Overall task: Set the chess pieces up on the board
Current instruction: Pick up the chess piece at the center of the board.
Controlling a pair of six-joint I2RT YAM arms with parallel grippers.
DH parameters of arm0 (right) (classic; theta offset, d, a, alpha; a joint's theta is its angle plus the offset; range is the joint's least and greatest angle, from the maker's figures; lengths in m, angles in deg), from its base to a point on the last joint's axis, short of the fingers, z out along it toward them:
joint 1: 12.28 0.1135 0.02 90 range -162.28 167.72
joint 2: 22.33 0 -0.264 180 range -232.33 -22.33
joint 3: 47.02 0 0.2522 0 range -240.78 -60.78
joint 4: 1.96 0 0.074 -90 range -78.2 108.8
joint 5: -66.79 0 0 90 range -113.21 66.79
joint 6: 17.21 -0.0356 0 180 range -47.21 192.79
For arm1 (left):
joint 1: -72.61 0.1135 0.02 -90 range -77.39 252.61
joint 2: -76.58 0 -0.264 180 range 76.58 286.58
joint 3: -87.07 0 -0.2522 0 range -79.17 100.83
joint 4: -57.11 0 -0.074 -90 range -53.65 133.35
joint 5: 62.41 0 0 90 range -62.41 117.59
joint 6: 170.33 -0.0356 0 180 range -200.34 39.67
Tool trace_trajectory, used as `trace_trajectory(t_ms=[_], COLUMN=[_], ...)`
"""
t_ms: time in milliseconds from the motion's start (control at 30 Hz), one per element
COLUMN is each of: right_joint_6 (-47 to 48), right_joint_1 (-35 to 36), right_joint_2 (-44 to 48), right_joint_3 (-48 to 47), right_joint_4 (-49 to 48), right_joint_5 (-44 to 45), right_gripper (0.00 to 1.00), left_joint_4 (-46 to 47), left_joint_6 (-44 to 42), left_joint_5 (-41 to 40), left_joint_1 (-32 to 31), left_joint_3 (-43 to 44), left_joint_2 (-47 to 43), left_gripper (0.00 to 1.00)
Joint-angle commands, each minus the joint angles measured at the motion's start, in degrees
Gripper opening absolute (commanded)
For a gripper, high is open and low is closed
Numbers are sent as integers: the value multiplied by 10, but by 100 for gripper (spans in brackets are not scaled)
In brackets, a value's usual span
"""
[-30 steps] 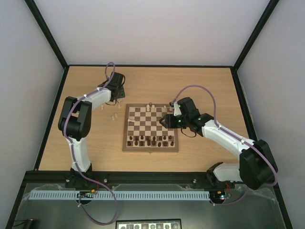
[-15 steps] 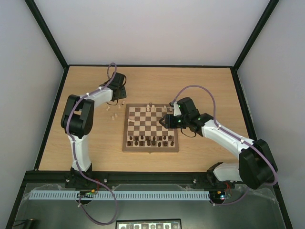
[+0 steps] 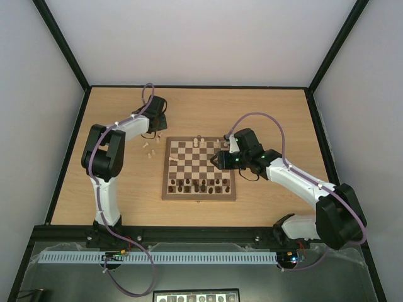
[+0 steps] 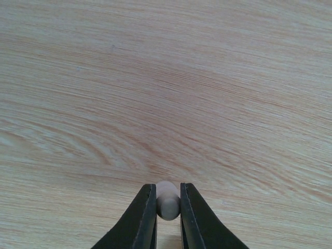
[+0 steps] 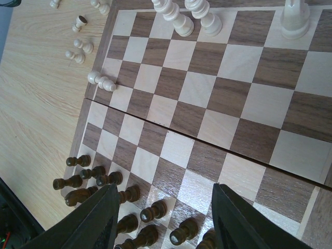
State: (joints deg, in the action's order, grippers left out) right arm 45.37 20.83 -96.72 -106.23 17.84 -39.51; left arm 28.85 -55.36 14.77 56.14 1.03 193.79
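Note:
The board lies mid-table; it also fills the right wrist view. Pale chess pieces stand on its far row. One pale piece lies on its side at the board's left edge. More pale pieces sit loose on the table left of the board. My left gripper is shut on a pale chess piece just above the bare table. My right gripper is open and empty above the board's right side.
Dark brown chessmen fill the board's near rows; they also show in the right wrist view. The table is light wood with black edge rails. The left arm reaches over the table's far left.
The left arm has shifted slightly right near the loose pieces at the far left. The right arm has not visibly moved.

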Motion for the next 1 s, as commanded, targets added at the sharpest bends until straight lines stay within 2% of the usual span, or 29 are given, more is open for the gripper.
trace_trajectory(t_ms=[0,467,633,767,967], right_joint_6=[3,4,3,-1,-6], right_joint_1=[5,6,6,6,6], right_joint_2=[-5,20,58,104,145], right_joint_3=[4,2,-5,-3,-2], right_joint_4=[-1,10,31,50,59], right_joint_5=[-3,5,69,143,190], right_gripper=[50,50,52,61,63], left_joint_4=[-6,-47,-75,-91,-115], left_joint_6=[2,-7,-13,-20,-24], left_joint_5=[-5,-19,-17,2,4], left_joint_1=[-1,-44,-94,-137,-189], left_joint_3=[15,33,57,82,123], left_joint_2=[6,-76,-95,-95,-87], left_gripper=[7,5,4,4,4])
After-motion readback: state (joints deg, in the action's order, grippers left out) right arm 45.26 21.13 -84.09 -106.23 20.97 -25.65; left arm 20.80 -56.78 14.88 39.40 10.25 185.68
